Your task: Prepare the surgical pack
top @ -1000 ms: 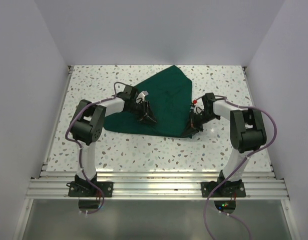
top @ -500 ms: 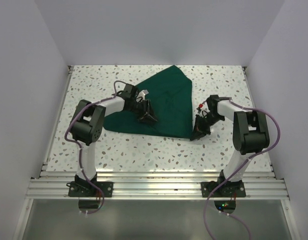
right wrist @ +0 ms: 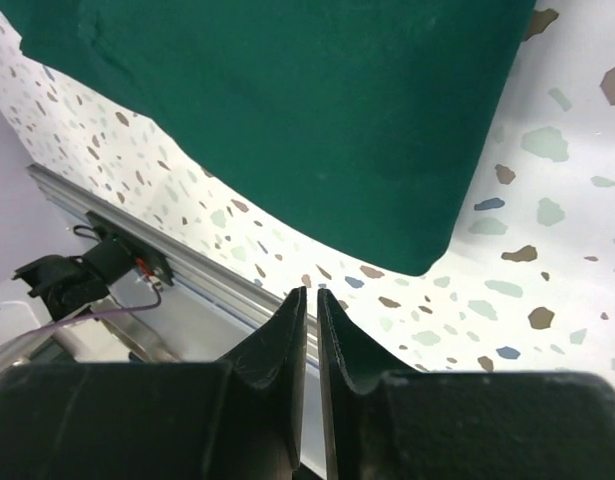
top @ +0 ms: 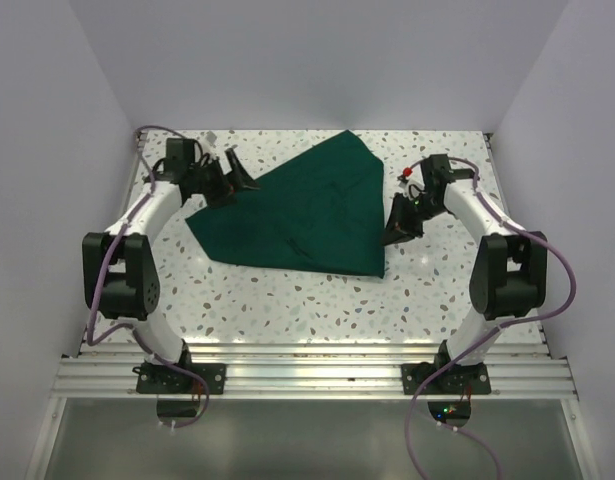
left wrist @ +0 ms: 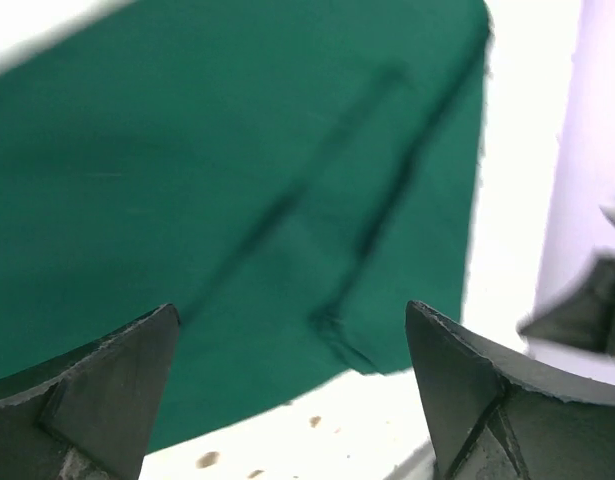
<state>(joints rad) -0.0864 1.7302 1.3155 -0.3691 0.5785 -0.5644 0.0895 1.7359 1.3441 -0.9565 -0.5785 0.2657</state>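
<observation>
With the left hand [top: 230, 172] gaping wide and empty and the right hand [top: 397, 232] nearly closed on nothing, either risked snagging and rumpling the green drape [top: 302, 210] spread toward the worktop's [top: 447, 290] far edge.
</observation>
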